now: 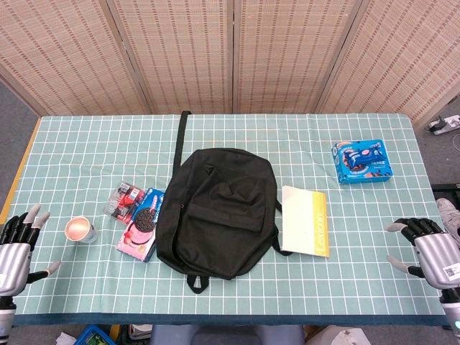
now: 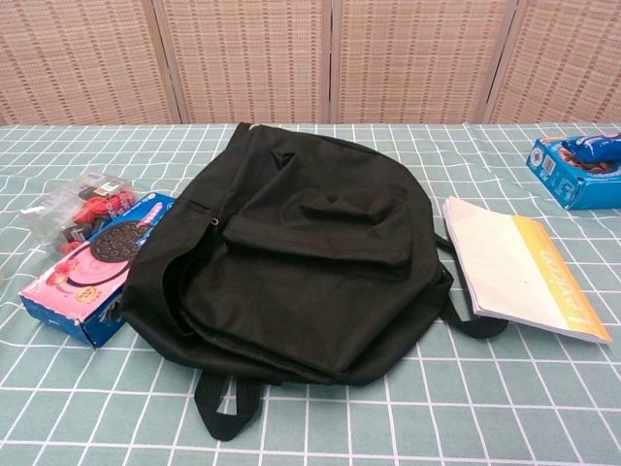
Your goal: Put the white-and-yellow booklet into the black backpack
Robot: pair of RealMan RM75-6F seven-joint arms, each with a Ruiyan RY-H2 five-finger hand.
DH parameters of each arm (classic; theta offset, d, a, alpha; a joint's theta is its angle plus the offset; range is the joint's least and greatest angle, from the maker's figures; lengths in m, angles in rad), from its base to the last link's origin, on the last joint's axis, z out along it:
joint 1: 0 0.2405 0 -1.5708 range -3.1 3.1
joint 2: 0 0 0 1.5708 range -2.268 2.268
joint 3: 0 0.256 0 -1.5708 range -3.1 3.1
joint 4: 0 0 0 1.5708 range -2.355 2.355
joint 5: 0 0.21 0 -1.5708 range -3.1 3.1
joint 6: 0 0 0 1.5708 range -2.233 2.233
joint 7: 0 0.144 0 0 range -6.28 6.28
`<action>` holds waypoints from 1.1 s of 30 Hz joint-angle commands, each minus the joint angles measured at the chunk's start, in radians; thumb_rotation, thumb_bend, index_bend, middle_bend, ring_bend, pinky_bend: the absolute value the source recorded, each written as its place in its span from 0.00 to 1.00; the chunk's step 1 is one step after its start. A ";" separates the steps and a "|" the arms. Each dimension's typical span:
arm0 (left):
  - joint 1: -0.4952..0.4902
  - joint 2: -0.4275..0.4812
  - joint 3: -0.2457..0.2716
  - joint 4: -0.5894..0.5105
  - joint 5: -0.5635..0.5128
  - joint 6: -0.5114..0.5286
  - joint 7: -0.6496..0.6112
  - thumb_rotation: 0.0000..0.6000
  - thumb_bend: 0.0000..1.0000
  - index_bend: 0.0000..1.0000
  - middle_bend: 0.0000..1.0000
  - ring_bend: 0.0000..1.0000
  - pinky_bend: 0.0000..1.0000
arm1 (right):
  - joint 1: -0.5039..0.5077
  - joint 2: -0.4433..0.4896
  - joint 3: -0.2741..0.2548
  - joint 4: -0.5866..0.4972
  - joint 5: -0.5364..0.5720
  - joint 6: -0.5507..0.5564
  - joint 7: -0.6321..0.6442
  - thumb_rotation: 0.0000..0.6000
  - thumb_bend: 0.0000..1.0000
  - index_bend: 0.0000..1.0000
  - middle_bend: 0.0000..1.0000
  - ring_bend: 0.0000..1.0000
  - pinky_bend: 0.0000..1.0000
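The black backpack (image 1: 215, 208) lies flat in the middle of the checked table, its main zip open at the near left side; it fills the chest view's centre (image 2: 291, 272). Just to its right lies the white-and-yellow booklet (image 1: 305, 220), flat, yellow strip on its right side (image 2: 519, 267). My left hand (image 1: 16, 241) hovers at the table's near left corner, fingers spread, holding nothing. My right hand (image 1: 428, 248) sits at the near right corner, also empty with fingers apart. Both hands are far from the booklet and absent from the chest view.
Left of the backpack are a cookie box (image 1: 141, 214), a clear packet with red contents (image 1: 123, 198) and a small cup (image 1: 80, 210). A blue snack box (image 1: 361, 162) lies at the back right. A backpack strap (image 1: 181, 144) stretches toward the far edge.
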 commanded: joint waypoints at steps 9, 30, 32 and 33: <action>-0.002 0.002 0.002 0.002 0.007 -0.005 -0.005 1.00 0.15 0.06 0.00 0.03 0.00 | -0.014 -0.014 0.018 -0.075 0.006 0.001 -0.070 1.00 0.09 0.37 0.34 0.23 0.27; 0.001 0.011 0.011 -0.009 0.011 -0.015 -0.035 1.00 0.15 0.06 0.00 0.03 0.00 | 0.092 -0.299 0.058 -0.047 0.075 -0.232 -0.227 1.00 0.04 0.14 0.09 0.04 0.16; 0.003 0.012 0.012 -0.008 0.013 -0.014 -0.037 1.00 0.15 0.06 0.00 0.03 0.00 | 0.104 -0.341 0.065 -0.014 0.091 -0.255 -0.238 1.00 0.04 0.14 0.08 0.03 0.14; 0.004 0.012 0.012 -0.007 0.013 -0.013 -0.039 1.00 0.15 0.06 0.00 0.03 0.00 | 0.110 -0.357 0.068 -0.003 0.097 -0.265 -0.242 1.00 0.04 0.14 0.08 0.03 0.13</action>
